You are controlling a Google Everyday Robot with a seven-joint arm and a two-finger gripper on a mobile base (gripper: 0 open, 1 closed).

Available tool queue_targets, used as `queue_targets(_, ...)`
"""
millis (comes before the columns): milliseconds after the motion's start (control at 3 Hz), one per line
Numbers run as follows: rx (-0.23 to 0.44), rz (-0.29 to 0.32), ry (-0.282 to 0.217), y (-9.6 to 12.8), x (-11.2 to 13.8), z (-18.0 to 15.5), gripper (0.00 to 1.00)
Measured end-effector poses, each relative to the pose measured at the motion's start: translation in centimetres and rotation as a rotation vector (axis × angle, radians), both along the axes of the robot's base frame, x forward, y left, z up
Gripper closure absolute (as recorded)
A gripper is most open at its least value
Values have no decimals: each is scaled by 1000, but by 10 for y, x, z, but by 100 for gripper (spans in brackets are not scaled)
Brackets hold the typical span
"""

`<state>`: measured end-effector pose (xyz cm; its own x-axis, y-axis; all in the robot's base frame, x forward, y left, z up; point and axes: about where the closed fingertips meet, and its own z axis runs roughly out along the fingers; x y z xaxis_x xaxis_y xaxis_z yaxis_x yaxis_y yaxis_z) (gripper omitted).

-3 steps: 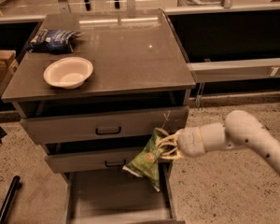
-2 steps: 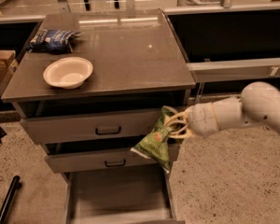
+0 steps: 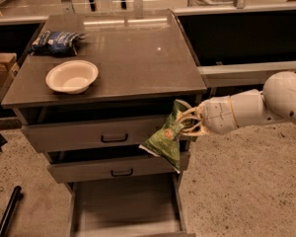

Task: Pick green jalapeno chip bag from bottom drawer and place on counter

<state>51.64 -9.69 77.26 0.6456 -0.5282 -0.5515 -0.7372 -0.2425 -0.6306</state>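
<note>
The green jalapeno chip bag [image 3: 167, 137] hangs in the air in front of the two upper drawers, at the cabinet's right front corner, below the counter's edge. My gripper [image 3: 186, 123] comes in from the right on a white arm and is shut on the bag's upper end. The bottom drawer [image 3: 124, 204] is pulled open below, its grey floor bare. The counter [image 3: 133, 58] is the glossy grey-brown top of the cabinet, just above and left of the bag.
A white bowl [image 3: 71, 76] sits at the counter's front left, and a dark blue chip bag [image 3: 55, 40] at its back left. A narrow grey ledge [image 3: 251, 72] runs to the right, behind my arm. A cardboard box [image 3: 0, 68] stands at far left.
My gripper has lifted the green bag up and a little to the right, from in front of the middle drawer to just under the counter's edge.
</note>
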Motion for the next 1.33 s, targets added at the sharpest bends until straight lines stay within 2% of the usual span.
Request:
queue_targets(333, 28, 29, -21, 10, 6, 15, 100)
queue_targets(667, 56, 65, -110, 33, 22, 85, 100)
queue_targets(1000, 156, 63, -118, 44, 48, 155, 100)
queue_targets(1333, 147, -87, -61, 39, 90, 174, 100)
